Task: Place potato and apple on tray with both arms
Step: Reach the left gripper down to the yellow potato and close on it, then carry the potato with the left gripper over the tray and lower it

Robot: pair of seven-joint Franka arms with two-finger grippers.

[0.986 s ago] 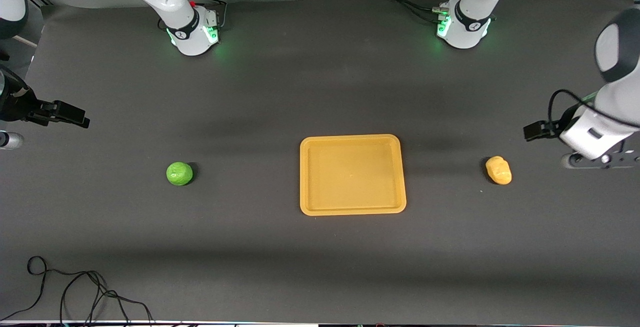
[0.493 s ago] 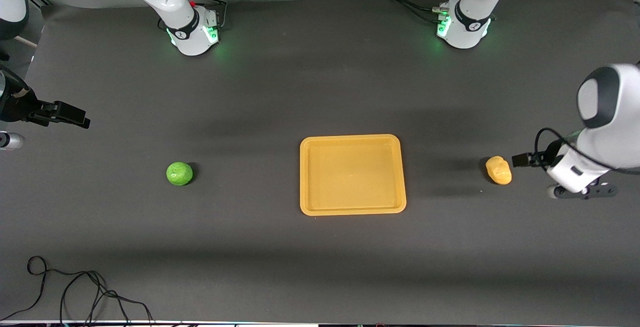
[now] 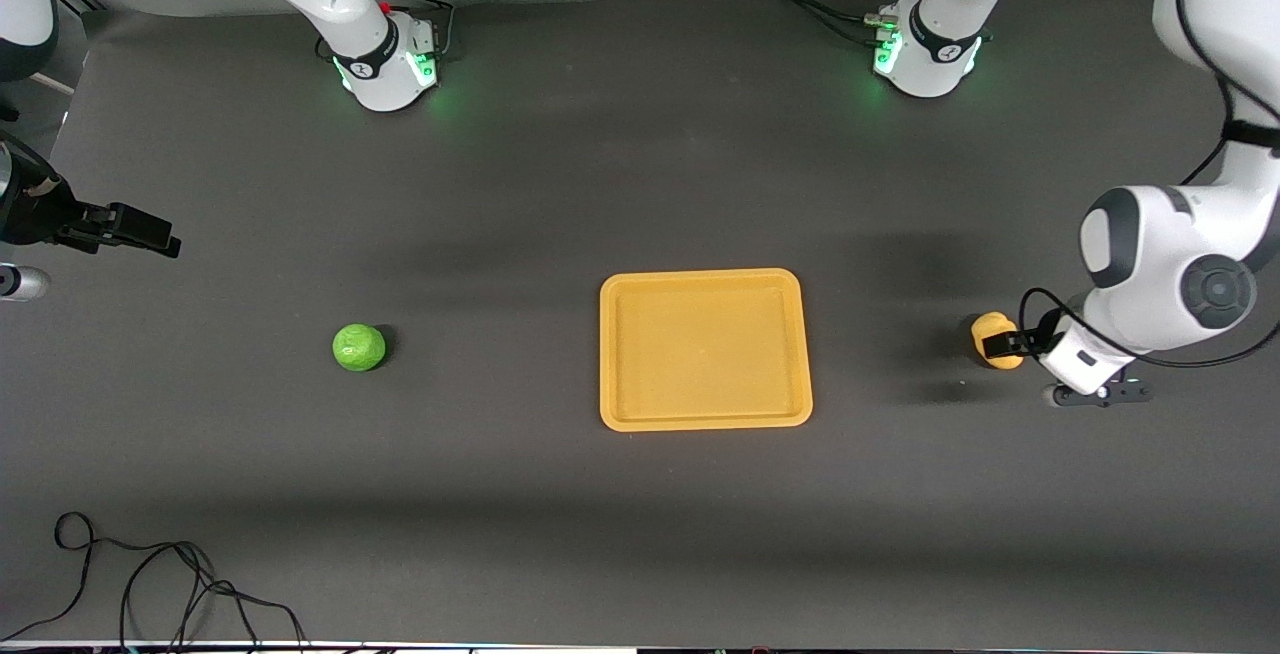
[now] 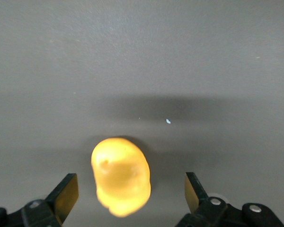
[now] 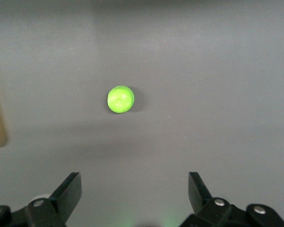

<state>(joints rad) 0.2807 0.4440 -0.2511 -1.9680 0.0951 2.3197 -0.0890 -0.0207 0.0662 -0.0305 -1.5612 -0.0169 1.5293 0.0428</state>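
Both grippers read wide open on my feeds. Right gripper [image 3: 150, 232] waits high, holding nothing; apple [image 3: 359, 347] on the table, tray [image 3: 705, 420] bare mid-table. Left gripper [image 4: 131, 191] comes down above the potato [image 4: 120, 176] without touching it.

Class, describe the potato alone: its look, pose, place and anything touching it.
The potato is a small, lumpy, glossy yellow-orange oval that looks plastic, with a small dent near one end. It lies on the dark table toward the left arm's end, apart from the tray. The open left gripper is still above it; neither finger visibly touches it.
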